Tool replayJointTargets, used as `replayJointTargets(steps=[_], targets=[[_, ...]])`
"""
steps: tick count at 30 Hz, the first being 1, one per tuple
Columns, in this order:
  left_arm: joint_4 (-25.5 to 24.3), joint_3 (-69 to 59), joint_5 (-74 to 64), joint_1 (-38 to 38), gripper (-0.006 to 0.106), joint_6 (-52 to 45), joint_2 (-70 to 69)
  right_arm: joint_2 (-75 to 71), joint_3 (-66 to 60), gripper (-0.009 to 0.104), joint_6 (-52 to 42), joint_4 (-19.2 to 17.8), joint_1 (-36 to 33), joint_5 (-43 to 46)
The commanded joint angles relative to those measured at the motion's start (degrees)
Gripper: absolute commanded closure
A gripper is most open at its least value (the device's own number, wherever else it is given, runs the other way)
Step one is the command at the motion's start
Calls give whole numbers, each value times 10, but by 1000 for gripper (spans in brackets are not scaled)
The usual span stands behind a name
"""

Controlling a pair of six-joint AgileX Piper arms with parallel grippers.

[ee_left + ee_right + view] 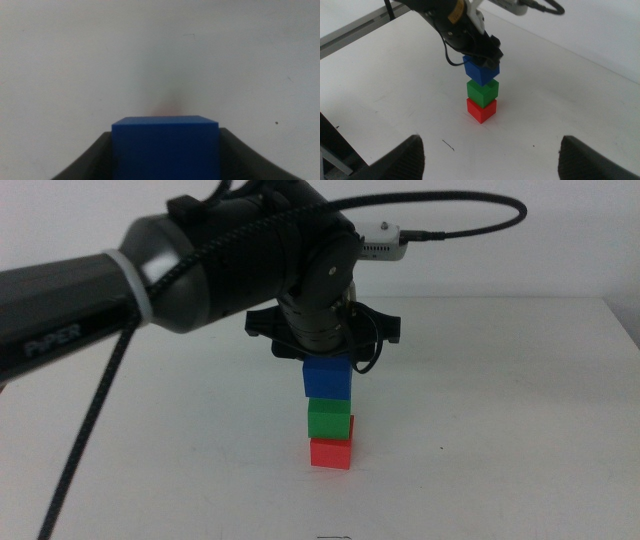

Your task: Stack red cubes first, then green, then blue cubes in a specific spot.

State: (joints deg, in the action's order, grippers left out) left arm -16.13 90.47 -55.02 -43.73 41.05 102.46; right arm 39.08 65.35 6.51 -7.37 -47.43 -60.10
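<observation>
A two-cube stack stands mid-table: the red cube [331, 453] on the white tabletop, the green cube [329, 418] on it, with the blue cube [328, 377] held just above, turned slightly. My left gripper [327, 360] reaches down from above and is shut on the blue cube [165, 147], a dark jaw pressed against each side. In the right wrist view the stack shows as red [481, 110] and green [482, 90] under the blue [481, 69] cube in the left gripper [481, 52]. My right gripper [492, 160] waits well back from the stack, open and holding nothing.
The left arm's thick dark body [150, 280] and its cable [90, 430] cross the left half of the table. White tabletop [500, 430] surrounds the stack. The table's edge and a metal rail [350, 30] show in the right wrist view.
</observation>
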Motion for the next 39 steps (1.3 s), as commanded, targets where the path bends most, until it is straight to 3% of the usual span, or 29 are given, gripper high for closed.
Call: replayJointTargets(steps=[1, 16, 20, 21, 23, 28, 39], targets=[[-8, 14, 33, -3, 100, 10, -20, 2, 13, 22, -7, -11, 3, 38], [-5, 14, 20, -3, 99, 26, 6, 2, 13, 22, -7, -11, 3, 37], [-5, 14, 19, -3, 93, 26, 6, 2, 13, 22, -7, -11, 3, 37], [-4, 14, 21, -3, 32, 25, 6, 2, 13, 22, -7, -11, 3, 37], [-12, 14, 20, -3, 20, 25, 6, 2, 13, 22, -7, -11, 3, 37], [-18, 14, 26, -3, 8, 25, 3, 2, 13, 22, -7, -11, 3, 37], [-25, 14, 30, -3, 8, 22, -115, 2, 13, 22, -7, -11, 3, 37]])
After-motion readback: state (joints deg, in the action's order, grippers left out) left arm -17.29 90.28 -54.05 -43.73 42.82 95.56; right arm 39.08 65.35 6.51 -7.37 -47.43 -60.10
